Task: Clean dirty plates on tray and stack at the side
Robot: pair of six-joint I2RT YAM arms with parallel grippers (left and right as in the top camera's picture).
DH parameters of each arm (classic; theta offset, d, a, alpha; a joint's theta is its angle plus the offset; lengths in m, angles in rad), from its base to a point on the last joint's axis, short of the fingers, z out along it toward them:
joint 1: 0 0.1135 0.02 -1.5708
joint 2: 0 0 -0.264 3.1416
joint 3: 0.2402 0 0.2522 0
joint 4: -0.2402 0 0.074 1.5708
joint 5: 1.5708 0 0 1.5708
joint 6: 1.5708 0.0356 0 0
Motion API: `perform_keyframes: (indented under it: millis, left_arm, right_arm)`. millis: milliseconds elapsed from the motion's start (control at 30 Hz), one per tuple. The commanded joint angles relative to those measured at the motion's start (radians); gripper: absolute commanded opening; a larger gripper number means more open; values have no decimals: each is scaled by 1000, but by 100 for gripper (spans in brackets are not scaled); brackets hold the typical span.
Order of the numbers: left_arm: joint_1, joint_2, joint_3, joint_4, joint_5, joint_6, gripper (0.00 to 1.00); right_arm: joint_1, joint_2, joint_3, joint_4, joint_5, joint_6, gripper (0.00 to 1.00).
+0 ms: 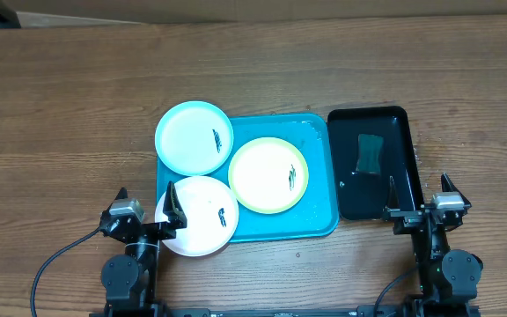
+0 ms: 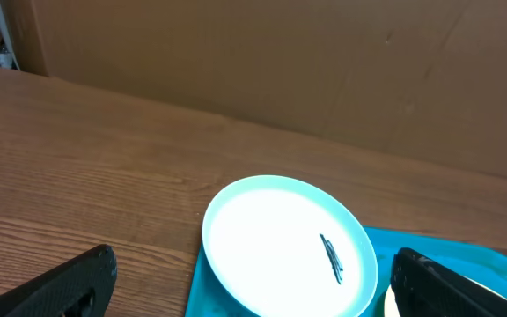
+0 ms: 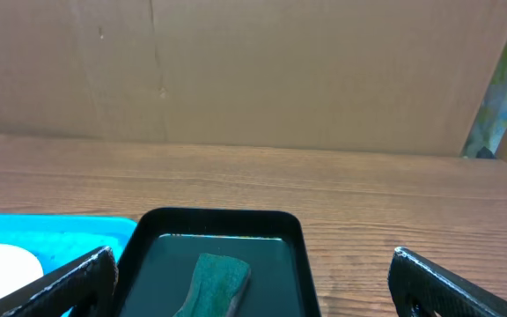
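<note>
The turquoise tray (image 1: 317, 132) lies in the middle of the wooden table (image 1: 60, 106). Its long axis runs left to right.

Three plates are on it:
- The pale blue plate (image 1: 190, 138) is at the far left corner and hangs over the rim there.
- The yellow-green plate (image 1: 264, 174) lies to the right of it, fully inside the tray.
- The white plate (image 1: 202, 220) is at the near left corner and hangs over the near edge and the left edge.

The blue plate and the white plate each seem to touch the yellow-green one at the edge.

Each plate has a short dark smear (image 1: 216, 138) on its right part. The long axis of every smear runs roughly near to far.

Just to the right of the turquoise tray is a narrower black tray (image 1: 396, 123), with its long axis near to far. A dark green sponge (image 1: 370, 152) lies inside it, lengthwise in the same direction.

The left gripper (image 1: 146, 204) is at the near left, with its jaws spread wide and nothing between them. From above, its right finger crosses the left edge of the white plate; I cannot tell if it touches.

The right gripper (image 1: 421, 195) is at the near end of the black tray, on its right side. Its jaws are also wide apart and it holds nothing.
</note>
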Motion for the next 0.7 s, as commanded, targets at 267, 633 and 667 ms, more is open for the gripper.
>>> perform_keyframes:
  millis: [267, 633, 667]
  left_arm:
    - [-2, -9, -3, 1, 9, 10, 100]
    - [-2, -9, -3, 8, 86, -79, 100]
    - [-2, -9, 0, 6, 120, -79, 100]
  right_arm:
    - [-3, -10, -11, 8, -15, 1, 100]
    - [-3, -10, -10, 24, -149, 293, 100]
    - [-3, -10, -8, 24, -165, 293, 100]
